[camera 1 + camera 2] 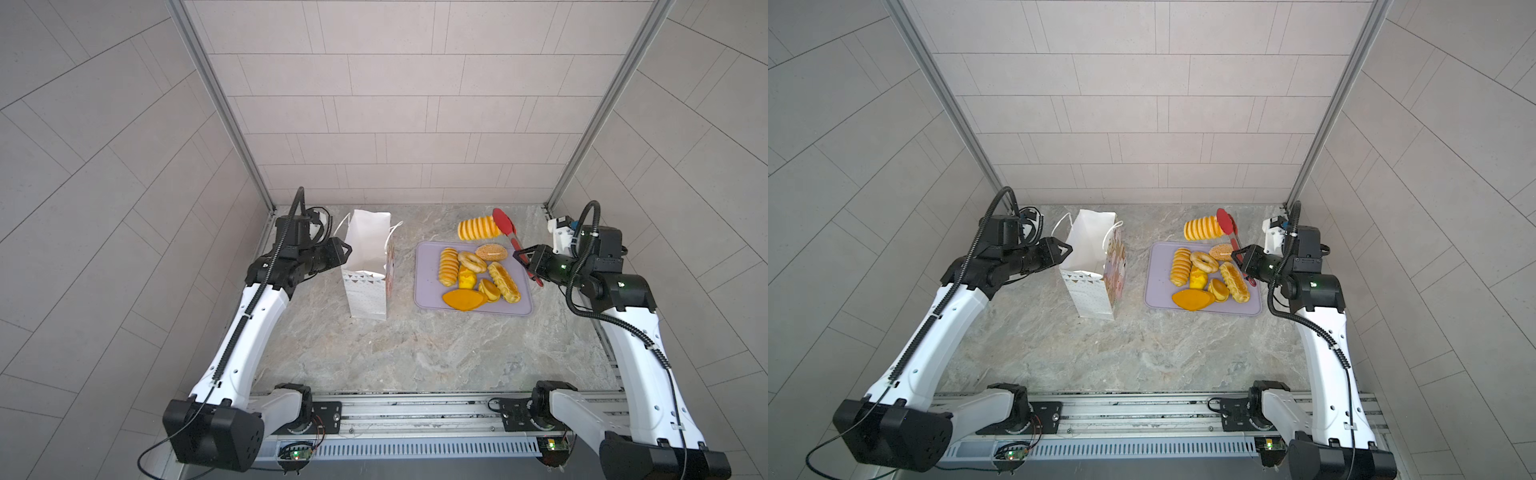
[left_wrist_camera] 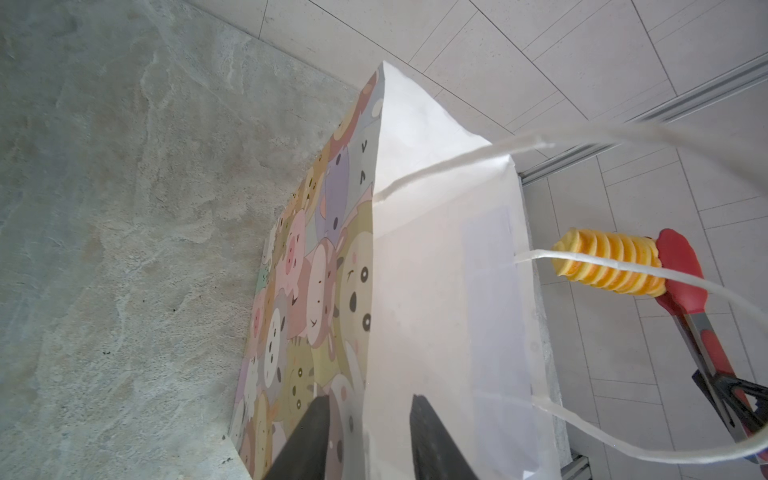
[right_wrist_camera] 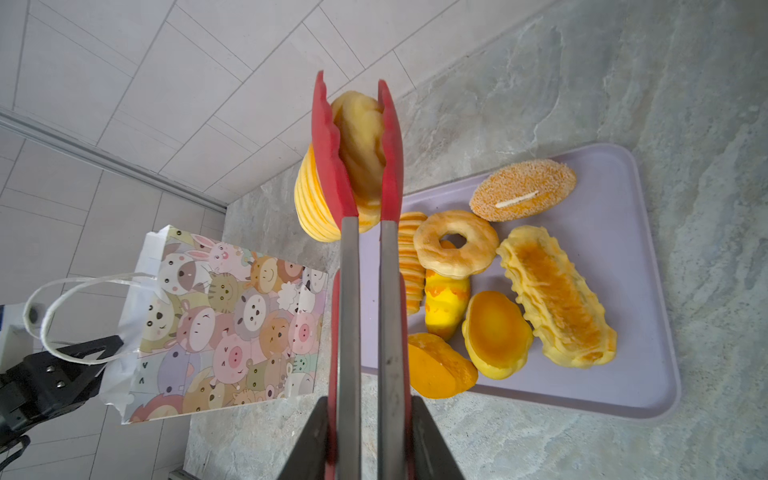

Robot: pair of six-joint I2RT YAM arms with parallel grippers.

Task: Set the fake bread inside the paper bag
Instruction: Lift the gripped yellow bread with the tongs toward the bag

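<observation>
Jaws of the right gripper [image 3: 368, 424] are clamped narrow on the two steel arms of the red-tipped metal tongs [image 3: 328, 158]. Out at the red tips a ridged golden-yellow toy loaf [image 1: 477, 229] is pinched by one end. Its long axis runs crosswise to the tongs and along the far edge of the flat lilac tray [image 1: 428, 295], just beyond it, free end pointing left in both top views. Seven more toy breads [image 1: 503, 282] lie on that tray, on the table [image 1: 415, 357]. Left of the tray stands the white paper gift bag [image 1: 365, 249], upright, mouth open. Jaws of the left gripper [image 2: 369, 436] stand partly apart astride its rim, paper between them, a gap either side.
</observation>
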